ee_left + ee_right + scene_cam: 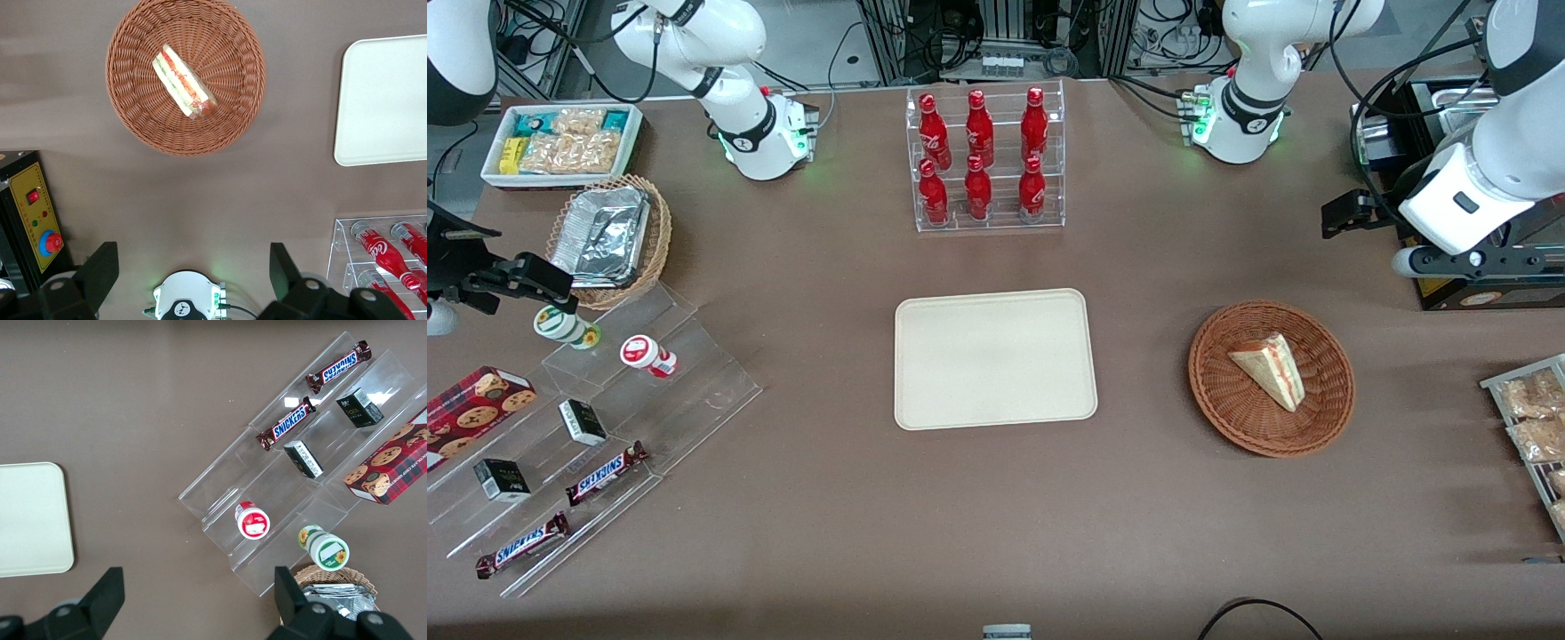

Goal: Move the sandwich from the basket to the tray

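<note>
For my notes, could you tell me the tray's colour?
Plain cream-beige tray; clearest in front view.

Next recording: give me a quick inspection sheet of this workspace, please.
Surface: brown table.
Job's things: sandwich lies in the basket; tray bare, beside the basket.
Clutter: rack of red cola bottles, tiered acrylic stand with Snickers bars, foil containers, box of snack packets.
Grippers: gripper open, high above the table, holding nothing.
Cables: black cable at the table's nearest edge.
Surroundings: control box with red buttons.
</note>
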### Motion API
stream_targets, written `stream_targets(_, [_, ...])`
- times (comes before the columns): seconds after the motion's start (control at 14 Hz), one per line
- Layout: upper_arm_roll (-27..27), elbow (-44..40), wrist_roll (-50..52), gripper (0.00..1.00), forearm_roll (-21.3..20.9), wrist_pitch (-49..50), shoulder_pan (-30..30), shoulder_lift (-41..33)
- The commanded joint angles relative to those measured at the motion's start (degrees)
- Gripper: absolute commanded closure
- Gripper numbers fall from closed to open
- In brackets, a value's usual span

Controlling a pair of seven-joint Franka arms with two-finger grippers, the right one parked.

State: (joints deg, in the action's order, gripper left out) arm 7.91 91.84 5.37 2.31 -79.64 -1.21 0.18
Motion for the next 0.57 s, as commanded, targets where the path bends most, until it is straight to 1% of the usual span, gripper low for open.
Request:
stream_targets(0.0, [0.4, -0.4, -0.7, 0.00, -0.5, 0.5, -0.6, -0.1])
stream_targets(0.21, [0.4, -0.2, -0.8, 0.00, -0.8, 0.3, -0.8, 0.2])
stream_targets(0.5, [0.3, 3.0, -1.0, 0.00, -1.0, -3.9, -0.8, 1.1])
